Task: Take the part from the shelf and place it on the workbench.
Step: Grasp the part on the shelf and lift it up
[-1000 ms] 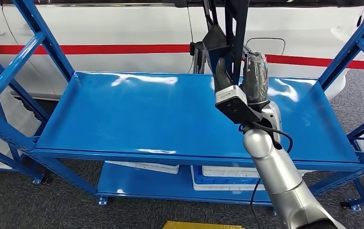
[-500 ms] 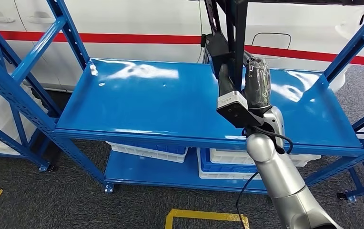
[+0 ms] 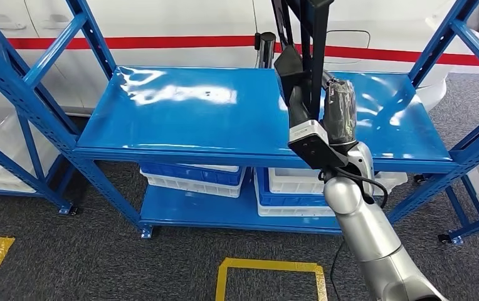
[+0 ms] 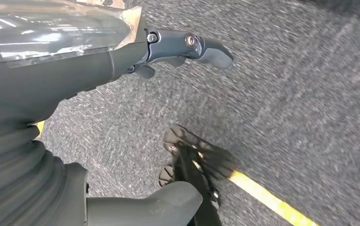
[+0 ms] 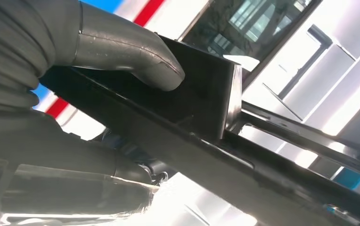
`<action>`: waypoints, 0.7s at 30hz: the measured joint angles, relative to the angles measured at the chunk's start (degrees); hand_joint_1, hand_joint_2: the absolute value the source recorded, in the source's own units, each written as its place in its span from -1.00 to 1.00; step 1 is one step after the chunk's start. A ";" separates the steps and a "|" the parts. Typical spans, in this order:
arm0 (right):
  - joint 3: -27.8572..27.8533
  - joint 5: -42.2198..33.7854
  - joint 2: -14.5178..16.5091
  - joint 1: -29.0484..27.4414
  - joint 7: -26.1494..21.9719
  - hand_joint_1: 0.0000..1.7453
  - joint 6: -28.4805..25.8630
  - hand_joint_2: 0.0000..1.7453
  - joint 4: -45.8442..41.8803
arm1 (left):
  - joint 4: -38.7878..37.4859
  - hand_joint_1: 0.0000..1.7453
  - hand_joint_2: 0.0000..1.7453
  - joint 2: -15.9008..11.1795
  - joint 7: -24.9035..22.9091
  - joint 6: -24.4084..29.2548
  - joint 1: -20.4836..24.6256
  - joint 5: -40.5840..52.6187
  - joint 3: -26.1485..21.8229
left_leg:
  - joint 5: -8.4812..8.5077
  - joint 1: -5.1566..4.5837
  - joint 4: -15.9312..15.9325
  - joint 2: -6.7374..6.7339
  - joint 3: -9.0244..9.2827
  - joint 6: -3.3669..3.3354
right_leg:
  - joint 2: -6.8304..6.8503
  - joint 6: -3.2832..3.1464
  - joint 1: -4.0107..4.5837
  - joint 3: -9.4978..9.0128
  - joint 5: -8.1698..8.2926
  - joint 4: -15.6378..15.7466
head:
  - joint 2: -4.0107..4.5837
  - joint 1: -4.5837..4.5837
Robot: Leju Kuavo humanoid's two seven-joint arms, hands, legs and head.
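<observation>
My right hand is raised in front of the blue shelf and grips a long black metal part that stands upright and runs out of the top of the head view. In the right wrist view the grey thumb presses on a flat black plate of the part, with dark bars running past it. My left hand hangs over the grey carpet with its fingers apart and nothing in it.
The shelf's blue uprights and braces stand on both sides. White and blue bins sit on the lower shelf. A white car with a red stripe stands behind. Yellow floor lines mark the grey carpet.
The whole picture has shifted: the camera has drawn back, so the shelf looks farther and more floor shows. My right hand keeps hold of the black part.
</observation>
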State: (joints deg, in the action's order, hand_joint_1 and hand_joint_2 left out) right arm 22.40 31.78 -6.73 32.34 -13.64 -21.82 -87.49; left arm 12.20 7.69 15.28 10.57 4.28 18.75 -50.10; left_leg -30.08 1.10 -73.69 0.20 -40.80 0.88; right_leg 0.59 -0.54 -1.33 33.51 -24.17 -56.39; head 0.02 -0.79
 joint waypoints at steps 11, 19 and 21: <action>-1.11 -1.83 0.74 0.15 -3.62 1.00 -1.34 1.00 2.27 | 0.02 -1.00 1.00 -0.38 -0.35 0.27 0.50 -0.32 0.01 | 4.67 -0.62 16.28 -0.15 7.81 -4.34 | -0.14 2.09 0.22 6.40 -4.20 -8.85 | 0.00 0.59; -1.08 -2.26 2.66 2.12 -4.71 1.00 -1.38 1.00 5.85 | 0.00 -1.00 1.00 -0.19 -0.36 0.20 0.57 -0.80 -0.05 | 10.77 -1.38 16.11 -0.03 1.03 -3.74 | -0.32 2.14 1.27 -5.36 -6.23 -3.48 | 0.00 0.57; -1.08 -2.35 3.12 2.87 -4.89 1.00 -1.50 1.00 6.35 | 0.00 -1.00 1.00 -0.10 -0.34 0.17 0.58 -0.83 -0.10 | 11.96 -1.41 16.40 -0.10 0.83 -3.09 | -0.32 1.38 1.81 -7.26 -7.14 0.42 | 0.00 0.48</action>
State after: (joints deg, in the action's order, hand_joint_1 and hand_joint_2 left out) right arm 21.32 29.43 -3.61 35.21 -18.53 -23.33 -81.14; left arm 12.20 7.58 14.94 10.74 4.86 17.92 -50.20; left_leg -18.12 -0.31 -57.29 0.10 -39.98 -2.20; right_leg 0.27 0.83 0.48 26.25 -31.31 -55.97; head 0.02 -0.31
